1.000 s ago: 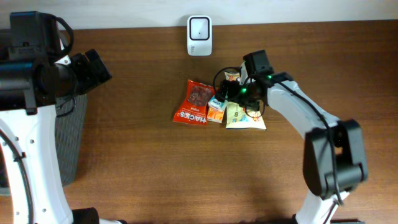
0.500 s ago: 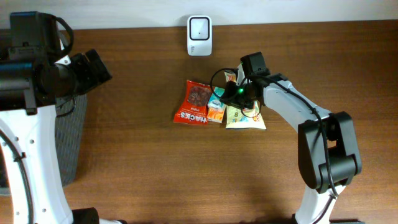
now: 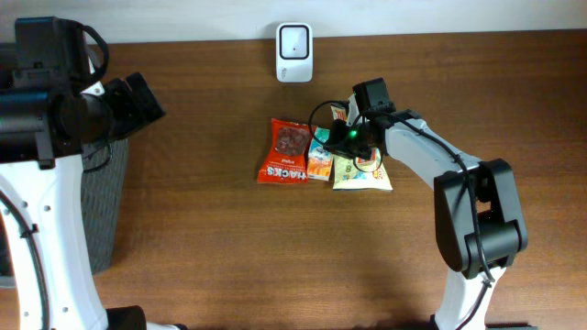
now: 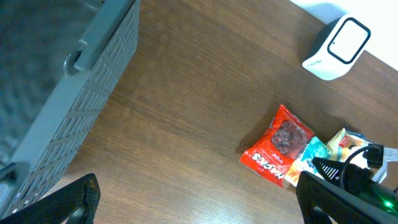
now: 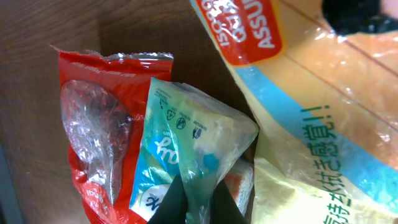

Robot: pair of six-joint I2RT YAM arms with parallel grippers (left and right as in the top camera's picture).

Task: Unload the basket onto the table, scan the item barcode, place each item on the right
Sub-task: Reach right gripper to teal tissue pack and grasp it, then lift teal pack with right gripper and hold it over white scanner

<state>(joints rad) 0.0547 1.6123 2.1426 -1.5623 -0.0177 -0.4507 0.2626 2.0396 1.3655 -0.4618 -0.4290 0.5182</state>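
A small heap of snack packets lies in the middle of the table: a red bag (image 3: 284, 151) (image 5: 93, 143), a teal packet (image 3: 320, 156) (image 5: 186, 137) and a yellow bag (image 3: 362, 172) (image 5: 323, 137). My right gripper (image 3: 341, 139) (image 5: 199, 200) is shut on the teal packet, pinching its edge between the two black fingers. The white scanner (image 3: 294, 52) (image 4: 336, 48) stands at the far edge. At the far left, away from the packets, my left gripper (image 3: 142, 101) (image 4: 202, 199) hangs open with nothing in it.
A grey slatted bin (image 3: 101, 202) (image 4: 62, 93) stands off the table's left side, under the left arm. Bare wood lies between the bin and the heap of packets. An orange packet (image 5: 239, 180) lies half hidden under the teal one.
My right gripper has moved slightly left into the heap and closed on the teal packet. The left arm has not moved.
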